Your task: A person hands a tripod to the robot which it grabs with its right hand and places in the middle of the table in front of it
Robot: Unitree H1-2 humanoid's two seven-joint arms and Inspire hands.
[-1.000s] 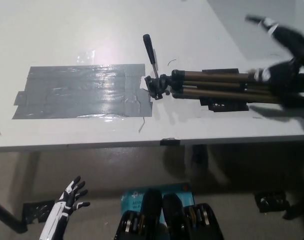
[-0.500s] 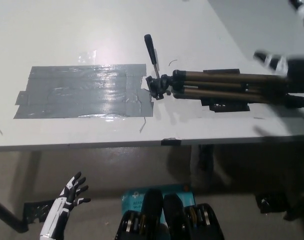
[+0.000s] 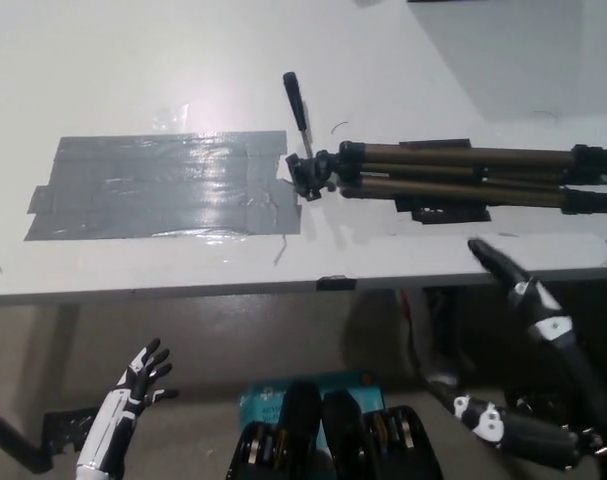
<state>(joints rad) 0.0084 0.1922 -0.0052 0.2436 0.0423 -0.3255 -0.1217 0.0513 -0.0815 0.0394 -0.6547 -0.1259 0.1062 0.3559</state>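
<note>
Since any further move would turn on how the tripod (image 3: 453,170) lies from my right hand (image 3: 558,340), I read that first: it rests flat on the white surface (image 3: 133,60) with its legs folded together. Its long axis runs across my view, roughly parallel to the near edge. The head end points toward my left, and its handle (image 3: 295,105) sticks out away from me. The feet reach almost to the right border of the view. My black right hand hangs across the near edge, partly over the surface, with its fingers spread and nothing in its grasp. The tripod lies beyond it and slightly to its left, well apart. My white left hand (image 3: 138,385) rests low at the left, also fingers apart and empty, much farther from the tripod, so the right is clearly the nearer one. A grey tape patch (image 3: 163,185) covers the surface to the left, its right edge just beside the tripod head, and short black tape strips (image 3: 443,210) show under the legs. I judge the placing as done, though the tripod sits somewhat right of the middle of what I can see. The only container I make out is a teal box (image 3: 273,392) on the floor below, and I cannot tell what it holds.
</note>
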